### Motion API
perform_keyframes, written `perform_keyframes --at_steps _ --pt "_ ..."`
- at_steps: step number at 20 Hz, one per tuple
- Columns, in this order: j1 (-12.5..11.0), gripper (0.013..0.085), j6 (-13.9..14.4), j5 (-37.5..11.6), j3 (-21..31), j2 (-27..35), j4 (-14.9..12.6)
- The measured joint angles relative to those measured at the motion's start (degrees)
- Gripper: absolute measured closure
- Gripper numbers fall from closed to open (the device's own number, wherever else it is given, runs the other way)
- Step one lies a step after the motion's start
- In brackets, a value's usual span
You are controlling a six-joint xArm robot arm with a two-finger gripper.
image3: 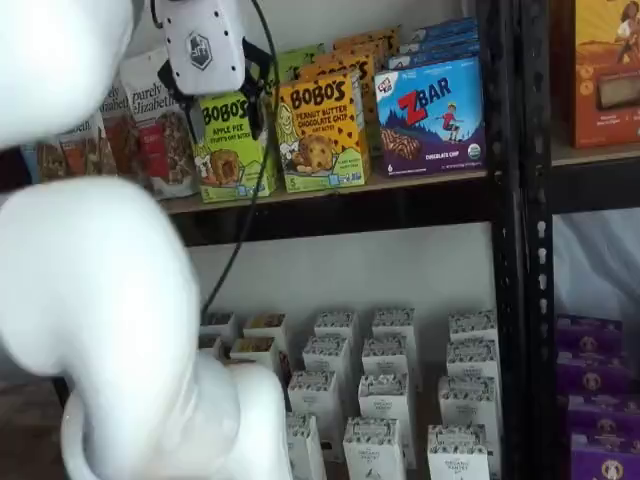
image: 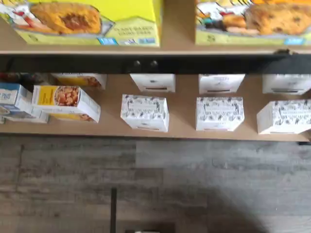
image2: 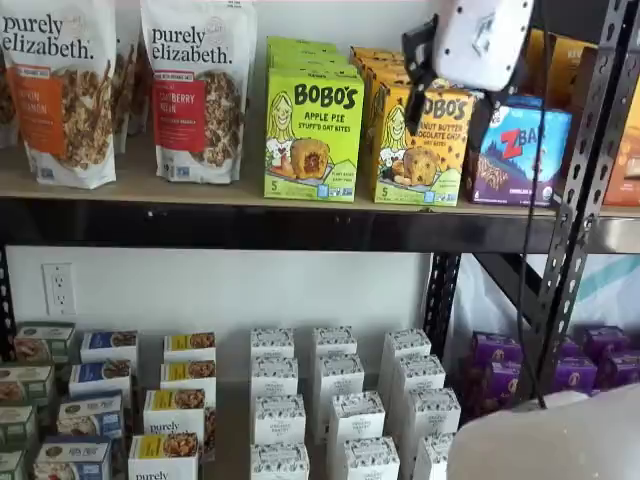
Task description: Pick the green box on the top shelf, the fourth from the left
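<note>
The green box (image2: 313, 135), a lime-green Bobo's Apple Pie carton, stands upright at the front of the top shelf (image2: 200, 195); it also shows in a shelf view (image3: 228, 145). Its lower part shows in the wrist view (image: 87, 22). My gripper (image3: 220, 100) hangs in front of the shelf at box height, apart from the cartons. Its white body shows near the view's top edge in both shelf views, with a black finger (image3: 180, 100) on each side and a gap between them. It also shows in a shelf view (image2: 450, 90). It holds nothing.
A yellow-orange Bobo's peanut butter box (image2: 420, 140) stands right beside the green box, then a blue Zbar box (image2: 520, 150). Purely Elizabeth bags (image2: 195, 90) stand on its other side. Small white boxes (image2: 335, 410) fill the lower shelf. A black upright (image2: 585, 180) stands at the right.
</note>
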Motion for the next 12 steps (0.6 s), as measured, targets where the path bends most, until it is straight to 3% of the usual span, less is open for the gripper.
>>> perform_keyframes --at_steps 3,12 --pt "4.3 0.0130 3.8 -2.6 -1.8 2.9 -1.7" --pt "11.1 0.0130 10.1 -7.0 -7.5 11.6 -3.5"
